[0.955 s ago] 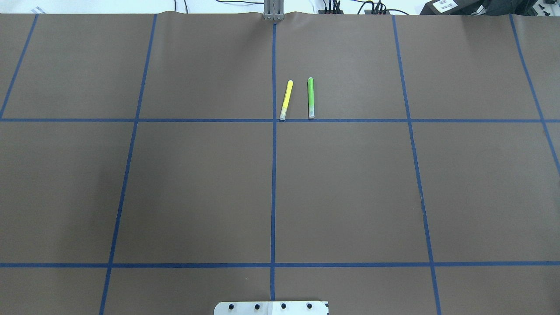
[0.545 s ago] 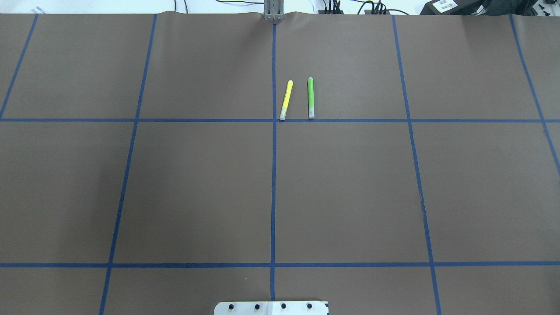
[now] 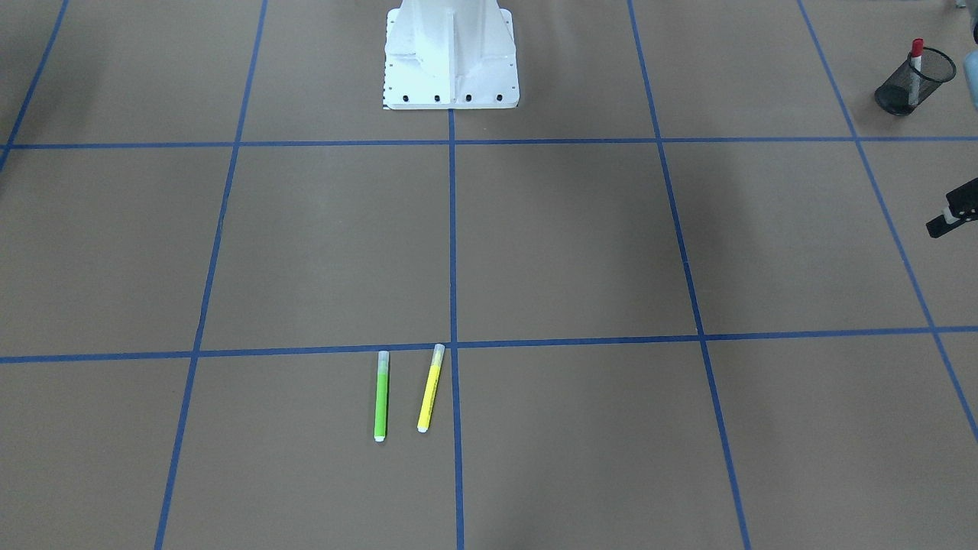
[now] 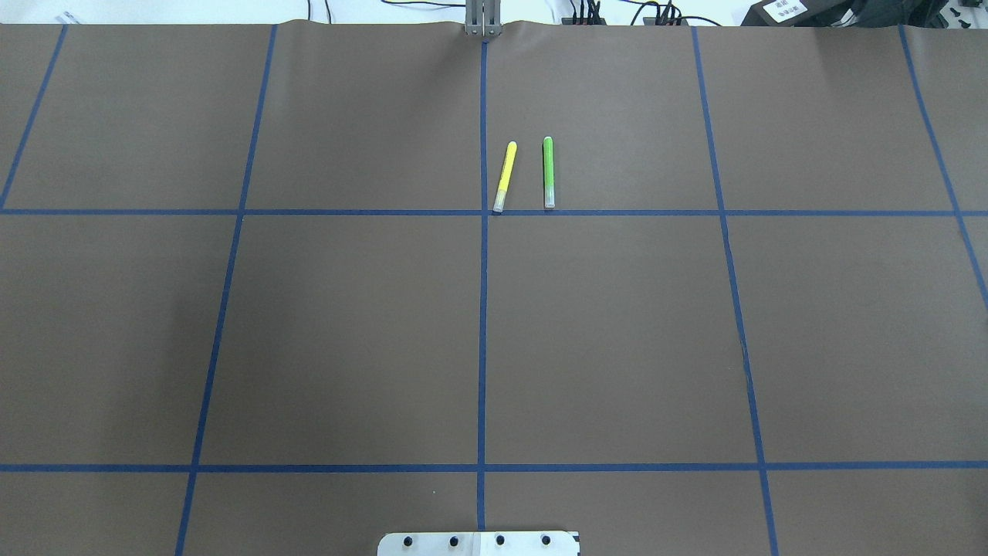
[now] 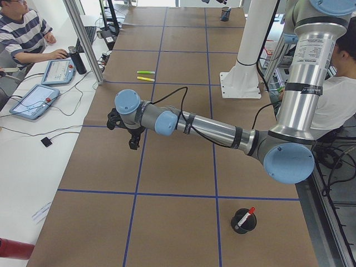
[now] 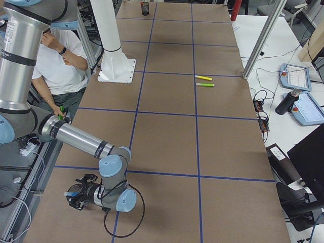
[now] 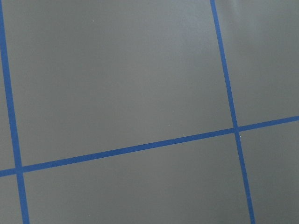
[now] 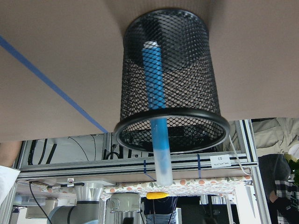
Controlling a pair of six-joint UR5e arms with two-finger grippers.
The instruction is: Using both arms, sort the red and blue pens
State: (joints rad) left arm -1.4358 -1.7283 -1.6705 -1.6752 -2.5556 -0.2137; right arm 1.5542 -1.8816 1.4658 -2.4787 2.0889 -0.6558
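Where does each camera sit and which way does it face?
Front-facing: across taped brown table, facing white bolted pedestal; left end effector at right edge.
Overhead: behind the pedestal, looking down; its plate only.
Exterior left: table end, near left arm.
Exterior right: opposite end, near right arm.
Left wrist: down on bare table; no body.
Right wrist: black mesh cup holding blue-barrelled pen; no body.
Shared: all exteriors show green-barrelled marker and yellow-barrelled marker.

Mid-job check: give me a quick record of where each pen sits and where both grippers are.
red pen: standing in black mesh cup, robot's left side
blue pen: in second mesh cup, close to right wrist camera
green marker, yellow marker: lying side by side, apart
left gripper: over bare table; fingers open
right gripper: fingers opening
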